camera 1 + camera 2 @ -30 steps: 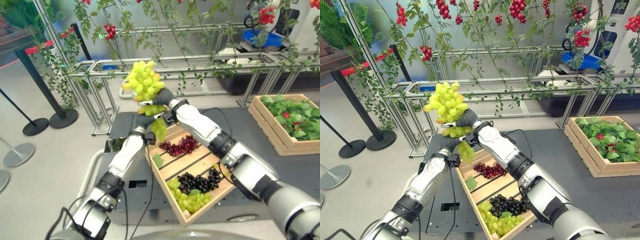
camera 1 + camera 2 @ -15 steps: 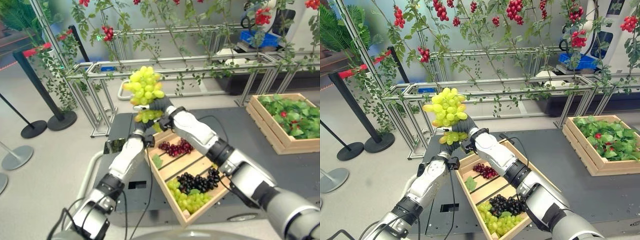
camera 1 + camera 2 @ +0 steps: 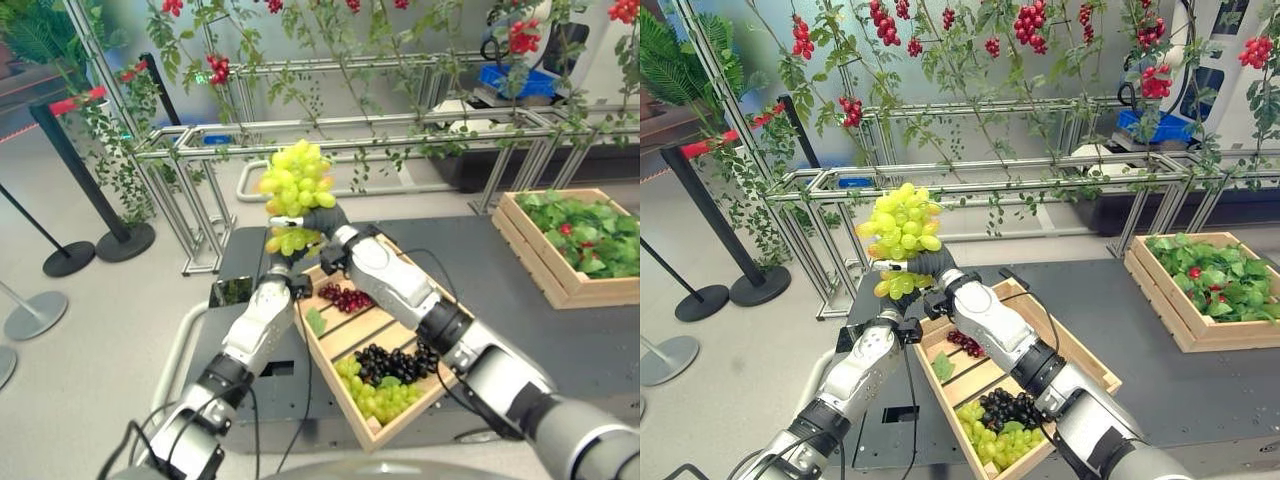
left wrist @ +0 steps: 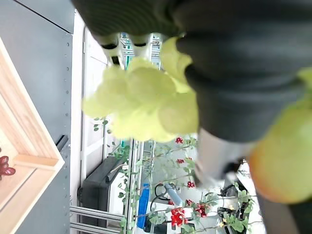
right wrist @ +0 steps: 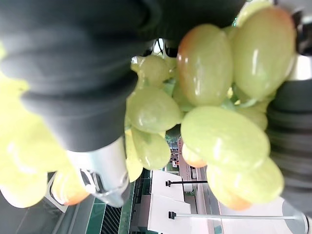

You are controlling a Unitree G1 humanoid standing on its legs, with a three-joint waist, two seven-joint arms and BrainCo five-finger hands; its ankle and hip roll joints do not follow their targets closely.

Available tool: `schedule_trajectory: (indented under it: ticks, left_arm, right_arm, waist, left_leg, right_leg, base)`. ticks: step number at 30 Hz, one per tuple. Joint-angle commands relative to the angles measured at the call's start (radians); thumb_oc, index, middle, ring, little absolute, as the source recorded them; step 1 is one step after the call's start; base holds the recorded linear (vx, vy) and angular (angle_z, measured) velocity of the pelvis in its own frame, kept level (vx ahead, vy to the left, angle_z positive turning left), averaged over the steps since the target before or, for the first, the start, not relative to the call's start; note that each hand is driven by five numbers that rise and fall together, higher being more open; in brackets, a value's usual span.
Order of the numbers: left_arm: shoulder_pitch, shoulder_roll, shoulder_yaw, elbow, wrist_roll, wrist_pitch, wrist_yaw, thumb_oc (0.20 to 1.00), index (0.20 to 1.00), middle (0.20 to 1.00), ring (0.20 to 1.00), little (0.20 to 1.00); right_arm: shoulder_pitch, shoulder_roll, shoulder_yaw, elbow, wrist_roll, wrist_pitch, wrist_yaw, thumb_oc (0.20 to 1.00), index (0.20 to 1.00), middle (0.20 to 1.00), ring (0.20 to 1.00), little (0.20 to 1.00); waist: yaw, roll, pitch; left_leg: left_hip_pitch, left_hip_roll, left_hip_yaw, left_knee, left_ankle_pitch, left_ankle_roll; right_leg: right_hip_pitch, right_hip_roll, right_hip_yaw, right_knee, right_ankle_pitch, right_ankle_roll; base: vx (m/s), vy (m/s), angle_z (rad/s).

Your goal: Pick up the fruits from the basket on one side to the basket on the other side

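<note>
We hold the green grapes (image 3: 296, 180) high above the near crate (image 3: 330, 345) with our right hand (image 3: 318, 222) clamped around them and left hand (image 3: 283, 255) still closing on them (probably so that the loose bunch does not fall apart), well apart from the far crate (image 3: 520, 235).

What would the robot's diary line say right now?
right hand shut, left hand closing | on green grape bunch | lifted above wooden crate | red, black, green grapes inside

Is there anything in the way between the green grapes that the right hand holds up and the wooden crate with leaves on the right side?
Nothing visible: only bare dark platform lies between green grapes and leafy crate.
</note>
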Motion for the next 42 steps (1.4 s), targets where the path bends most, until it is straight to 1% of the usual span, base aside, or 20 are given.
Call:
schedule_trajectory:
  ticks: [1, 17, 18, 19, 20, 25, 26, 28, 29, 31, 32, 33, 34, 35, 36, 37, 39, 40, 41, 42]
  left_arm:
    - [-0.158, -0.023, 0.060, 0.006, -0.020, -0.102, -0.019, 0.200, 0.200, 0.200, 0.200, 0.200]
    - [-0.129, -0.027, 0.074, 0.006, -0.033, -0.098, -0.042, 0.200, 0.200, 0.200, 0.200, 0.200]
    - [-0.128, -0.025, 0.076, 0.007, -0.032, -0.099, -0.042, 0.200, 0.200, 0.200, 0.200, 0.200]
    - [-0.128, -0.025, 0.076, 0.007, -0.032, -0.099, -0.042, 0.200, 0.200, 0.200, 0.200, 0.200]
    - [-0.121, -0.023, 0.082, 0.008, -0.029, -0.098, -0.045, 0.200, 0.200, 0.200, 0.200, 0.200]
    - [-0.098, -0.017, 0.100, -0.013, -0.016, -0.096, -0.043, 0.200, 0.200, 0.200, 0.200, 0.200]
    - [-0.081, -0.009, 0.116, -0.025, -0.009, -0.097, -0.043, 0.200, 0.200, 0.200, 0.200, 0.200]
    - [-0.073, -0.010, 0.121, -0.031, -0.005, -0.095, -0.041, 0.200, 0.200, 0.200, 0.200, 0.200]
    - [-0.055, -0.005, 0.142, -0.037, 0.001, -0.095, -0.036, 0.200, 0.200, 0.200, 0.200, 0.200]
    - [-0.033, 0.001, 0.160, -0.054, 0.006, -0.095, -0.036, 0.200, 0.200, 0.200, 0.200, 0.200]
    - [-0.032, 0.001, 0.159, -0.054, 0.006, -0.095, -0.036, 0.200, 0.200, 0.200, 0.200, 0.200]
    - [-0.001, 0.007, 0.184, -0.072, 0.010, -0.095, -0.037, 0.200, 0.200, 0.200, 0.200, 0.200]
    - [0.000, 0.007, 0.184, -0.073, 0.010, -0.094, -0.037, 0.200, 0.200, 0.200, 0.200, 0.200]
    - [0.022, 0.011, 0.196, -0.087, 0.010, -0.095, -0.038, 0.200, 0.200, 0.200, 0.200, 0.200]
    - [0.059, 0.018, 0.224, -0.115, 0.011, -0.096, -0.041, 0.200, 0.200, 0.200, 0.200, 0.200]
    - [0.061, 0.018, 0.224, -0.116, 0.011, -0.095, -0.041, 0.200, 0.200, 0.200, 0.200, 0.200]
    - [0.106, 0.021, 0.251, -0.143, 0.007, -0.097, -0.054, 0.200, 0.200, 0.200, 0.200, 0.200]
    - [0.153, 0.025, 0.276, -0.170, -0.003, -0.099, -0.075, 0.200, 0.200, 0.200, 0.200, 0.200]
    - [0.155, 0.025, 0.275, -0.171, -0.003, -0.099, -0.075, 0.200, 0.200, 0.200, 0.200, 0.200]
    - [0.196, 0.022, 0.299, -0.188, -0.006, -0.098, -0.093, 0.200, 0.200, 0.200, 0.200, 0.200]
  right_arm:
    - [0.007, 0.124, 0.044, -0.073, 0.080, -0.046, 0.054, 0.200, 0.200, 0.200, 0.200, 0.200]
    - [0.051, 0.113, 0.015, -0.067, 0.069, -0.043, 0.058, 0.200, 0.200, 0.200, 0.200, 0.200]
    - [0.053, 0.111, 0.014, -0.066, 0.063, -0.044, 0.060, 0.256, 0.256, 0.256, 0.256, 0.256]
    - [0.053, 0.111, 0.014, -0.066, 0.063, -0.044, 0.060, 0.736, 0.736, 0.736, 0.736, 0.736]
    - [0.062, 0.099, 0.010, -0.080, 0.045, -0.040, 0.062, 1.000, 1.000, 1.000, 1.000, 1.000]
    - [0.079, 0.061, -0.010, -0.134, -0.018, -0.042, 0.066, 1.000, 1.000, 1.000, 1.000, 1.000]
    - [0.082, 0.023, -0.030, -0.186, -0.091, -0.043, 0.062, 1.000, 1.000, 1.000, 1.000, 1.000]
    - [0.092, 0.011, -0.043, -0.200, -0.103, -0.043, 0.062, 1.000, 1.000, 1.000, 1.000, 1.000]
    - [0.110, -0.021, -0.075, -0.231, -0.148, -0.051, 0.057, 1.000, 1.000, 1.000, 1.000, 1.000]
    - [0.136, -0.051, -0.107, -0.267, -0.176, -0.055, 0.053, 1.000, 1.000, 1.000, 1.000, 1.000]
    - [0.138, -0.051, -0.107, -0.268, -0.177, -0.054, 0.053, 1.000, 1.000, 1.000, 1.000, 1.000]
    - [0.181, -0.084, -0.147, -0.295, -0.203, -0.058, 0.047, 1.000, 1.000, 1.000, 1.000, 1.000]
    - [0.183, -0.084, -0.147, -0.296, -0.203, -0.058, 0.046, 1.000, 1.000, 1.000, 1.000, 1.000]
    - [0.205, -0.101, -0.173, -0.312, -0.214, -0.062, 0.041, 1.000, 1.000, 1.000, 1.000, 1.000]
    - [0.253, -0.124, -0.225, -0.338, -0.224, -0.070, 0.033, 1.000, 1.000, 1.000, 1.000, 1.000]
    - [0.255, -0.125, -0.225, -0.339, -0.224, -0.069, 0.033, 1.000, 1.000, 1.000, 1.000, 1.000]
    - [0.310, -0.146, -0.279, -0.355, -0.222, -0.077, 0.030, 1.000, 1.000, 1.000, 1.000, 1.000]
    - [0.364, -0.160, -0.330, -0.361, -0.212, -0.084, 0.029, 1.000, 1.000, 1.000, 1.000, 1.000]
    - [0.367, -0.161, -0.331, -0.363, -0.212, -0.084, 0.029, 1.000, 1.000, 1.000, 1.000, 1.000]
    - [0.413, -0.165, -0.370, -0.359, -0.214, -0.084, 0.032, 1.000, 1.000, 1.000, 1.000, 1.000]
  waist:
    - [-0.006, -0.048, -0.021]
    - [-0.012, -0.044, -0.021]
    - [-0.012, -0.044, -0.022]
    - [-0.012, -0.044, -0.022]
    - [-0.014, -0.044, -0.023]
    - [-0.019, -0.041, -0.021]
    - [-0.023, -0.041, -0.019]
    - [-0.025, -0.041, -0.018]
    - [-0.030, -0.039, -0.016]
    - [-0.033, -0.038, -0.015]
    - [-0.033, -0.038, -0.015]
    - [-0.037, -0.038, -0.011]
    - [-0.037, -0.037, -0.012]
    - [-0.039, -0.036, -0.011]
    - [-0.043, -0.034, -0.006]
    - [-0.043, -0.034, -0.007]
    - [-0.047, -0.030, -0.002]
    - [-0.049, -0.024, 0.002]
    - [-0.049, -0.024, 0.001]
    - [-0.050, -0.020, 0.002]
  left_leg:
    - [-0.006, -0.001, -0.006, 0.135, -0.215, -0.032]
    - [-0.005, -0.002, -0.008, 0.138, -0.217, -0.032]
    - [-0.006, -0.001, -0.008, 0.139, -0.217, -0.032]
    - [-0.006, -0.001, -0.008, 0.139, -0.217, -0.032]
    - [-0.004, 0.000, -0.007, 0.139, -0.218, -0.032]
    - [-0.002, 0.004, -0.004, 0.135, -0.217, -0.033]
    - [-0.003, 0.004, -0.003, 0.133, -0.217, -0.033]
    - [-0.003, 0.005, -0.001, 0.132, -0.217, -0.032]
    - [-0.003, 0.006, 0.000, 0.131, -0.216, -0.032]
    - [-0.002, 0.005, 0.000, 0.130, -0.217, -0.031]
    - [-0.002, 0.005, 0.000, 0.130, -0.217, -0.031]
    - [-0.001, 0.005, 0.001, 0.128, -0.218, -0.030]
    - [0.000, 0.005, 0.001, 0.128, -0.218, -0.030]
    - [0.000, 0.005, 0.001, 0.128, -0.218, -0.029]
    - [0.001, 0.006, 0.000, 0.127, -0.218, -0.029]
    - [0.001, 0.006, 0.000, 0.127, -0.218, -0.029]
    - [-0.001, 0.007, 0.001, 0.126, -0.217, -0.029]
    - [-0.002, 0.008, 0.001, 0.123, -0.215, -0.030]
    - [-0.002, 0.008, 0.001, 0.123, -0.215, -0.030]
    - [-0.005, 0.009, 0.000, 0.123, -0.213, -0.032]
  right_leg:
    - [-0.028, -0.089, -0.006, 0.049, -0.009, 0.045]
    - [-0.027, -0.089, -0.009, 0.054, -0.011, 0.043]
    - [-0.027, -0.089, -0.009, 0.054, -0.011, 0.043]
    - [-0.027, -0.089, -0.009, 0.054, -0.011, 0.043]
    - [-0.026, -0.088, -0.009, 0.054, -0.013, 0.042]
    - [-0.027, -0.086, -0.007, 0.051, -0.012, 0.043]
    - [-0.029, -0.085, -0.005, 0.051, -0.012, 0.043]
    - [-0.031, -0.085, -0.004, 0.051, -0.011, 0.043]
    - [-0.034, -0.085, -0.002, 0.052, -0.012, 0.043]
    - [-0.037, -0.085, 0.001, 0.054, -0.012, 0.044]
    - [-0.037, -0.085, 0.001, 0.055, -0.013, 0.044]
    - [-0.037, -0.086, 0.003, 0.056, -0.012, 0.044]
    - [-0.037, -0.086, 0.003, 0.056, -0.013, 0.044]
    - [-0.040, -0.085, 0.004, 0.058, -0.014, 0.044]
    - [-0.041, -0.085, 0.006, 0.060, -0.016, 0.043]
    - [-0.041, -0.085, 0.006, 0.060, -0.016, 0.043]
    - [-0.044, -0.085, 0.007, 0.062, -0.019, 0.041]
    - [-0.047, -0.082, 0.008, 0.062, -0.022, 0.040]
    - [-0.047, -0.082, 0.008, 0.062, -0.022, 0.040]
    - [-0.047, -0.080, 0.007, 0.059, -0.023, 0.038]
  base:
    - [0.00, 0.000, 0.00]
    - [0.00, -0.001, -0.01]
    - [0.00, 0.000, 0.00]
    - [0.00, 0.000, 0.00]
    - [0.00, 0.000, 0.00]
    - [0.00, 0.000, 0.00]
    - [0.00, 0.000, 0.00]
    - [0.00, -0.003, -0.02]
    - [0.00, -0.005, -0.07]
    - [0.00, -0.008, -0.09]
    - [0.01, -0.013, -0.05]
    - [0.00, 0.000, 0.00]
    - [0.00, 0.000, 0.00]
    - [0.00, 0.000, 0.00]
    - [0.00, 0.000, 0.00]
    - [0.00, 0.000, 0.00]
    - [0.00, 0.000, 0.00]
    - [0.00, 0.000, 0.00]
    - [0.01, -0.037, -0.02]
    - [0.00, 0.000, 0.00]
